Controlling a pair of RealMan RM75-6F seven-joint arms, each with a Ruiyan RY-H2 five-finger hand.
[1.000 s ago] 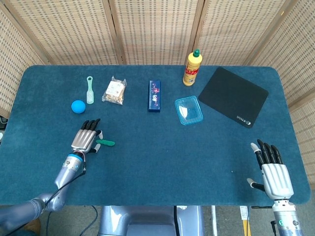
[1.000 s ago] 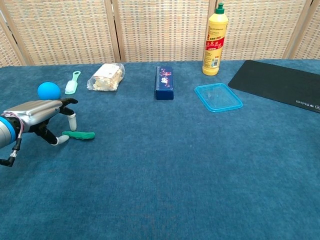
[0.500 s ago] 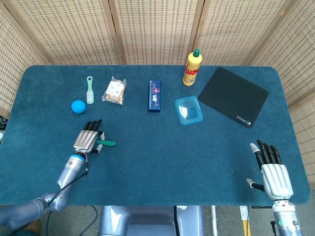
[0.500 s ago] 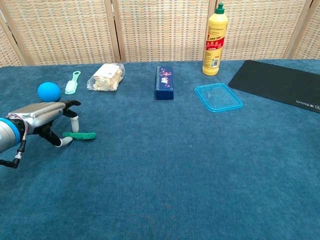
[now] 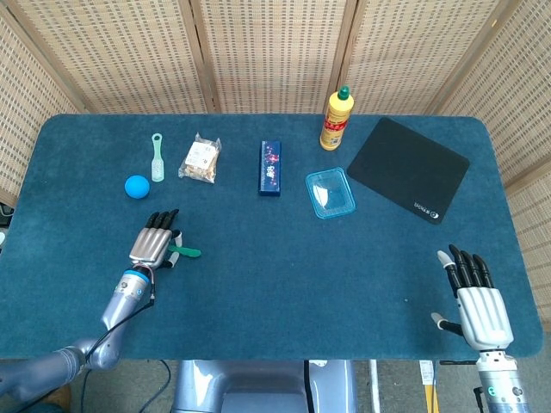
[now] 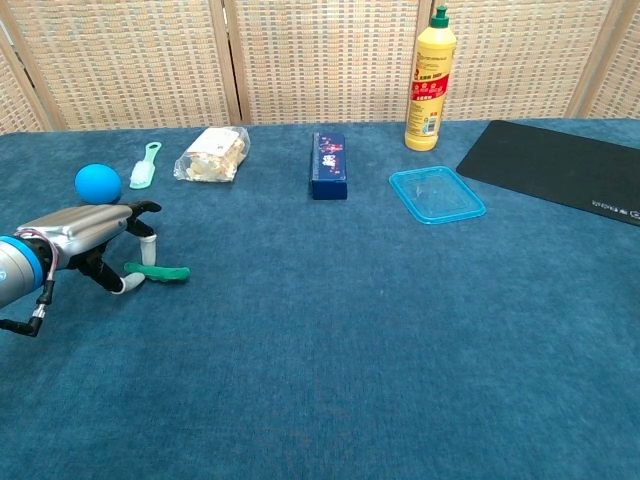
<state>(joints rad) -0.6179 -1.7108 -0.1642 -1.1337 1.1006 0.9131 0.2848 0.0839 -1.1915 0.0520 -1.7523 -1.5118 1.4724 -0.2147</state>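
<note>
The green stick (image 5: 184, 251) lies on the blue surface (image 5: 275, 284) below the blue ball (image 5: 136, 186) (left of the table's middle), its end touching the left hand (image 5: 152, 243), whose fingers arch over it without gripping; the right hand (image 5: 479, 303) rests spread, holding nothing

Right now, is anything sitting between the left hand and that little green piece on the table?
Nothing visible. The left hand is right over one end of the green piece, fingertips at it. The blue ball lies behind, off the path.
</note>
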